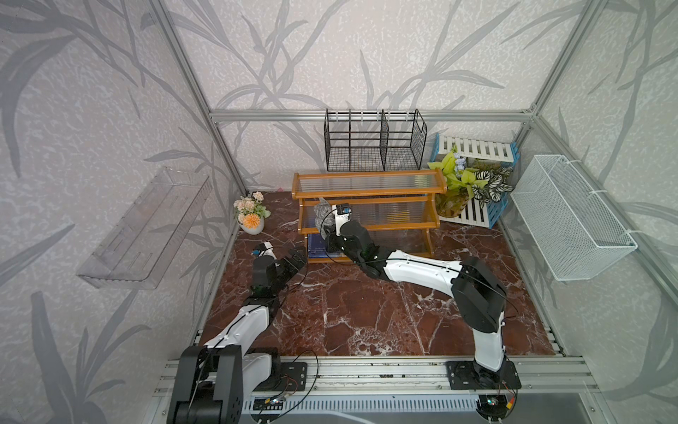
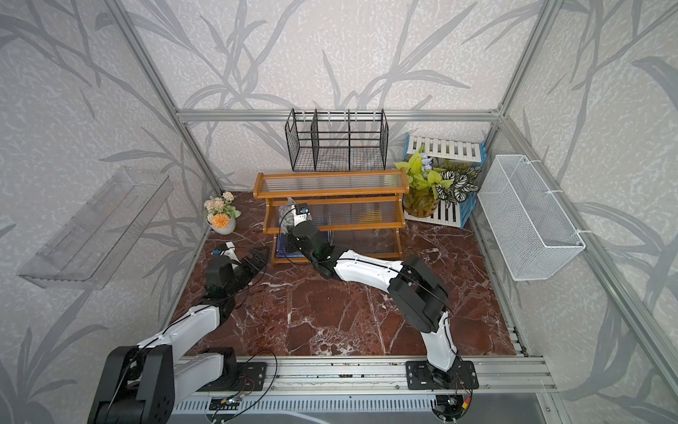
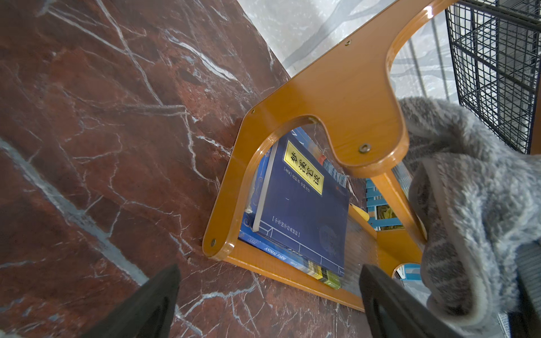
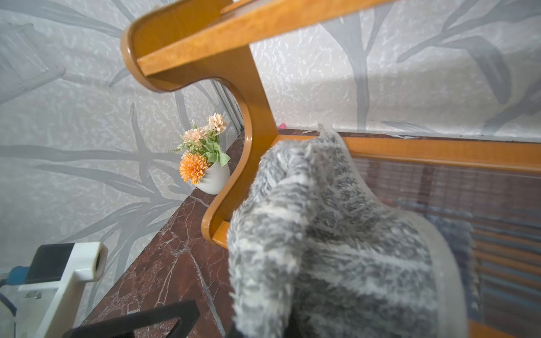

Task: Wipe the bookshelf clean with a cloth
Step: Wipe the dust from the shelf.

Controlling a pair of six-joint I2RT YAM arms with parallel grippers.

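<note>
Step in hand: the left end of the middle tier of the bookshelf (image 1: 368, 192) is judged to be the part being wiped.
Cloth: the cloth (image 4: 330, 240) is bunched on the ribbed board of the middle tier, just beside the left side panel. In both top views part of it is draped over the front rail.
Right end effector: the right end effector (image 1: 329, 224) is clamped tight on the cloth, and its fingers are buried in the fabric.
Left end effector: the left end effector (image 3: 269, 310) is spread fully wide with nothing in it. It is held low over the surface (image 3: 102, 146), just beside the shelf's left foot, and no contact is seen.
Risk, shelf: the shelf is not braced, so it could be shoved along the surface by a hard stroke.
Risk, cloth: the cloth is wadded, so little of it may lie flat and patches could be missed. It could also be snagged on the rail and dragged out of the grip.
Risk, clearance: the wrist could be knocked against the top tier's rail above it.
Left wrist view only: books (image 3: 301, 204) are shown stacked on the lowest tier.
Right wrist view only: how closely the cloth sits against the side panel is shown.
Top views only: both arms are shown whole, along with the long stretch of each tier to the right, where no cloth lies.
</note>
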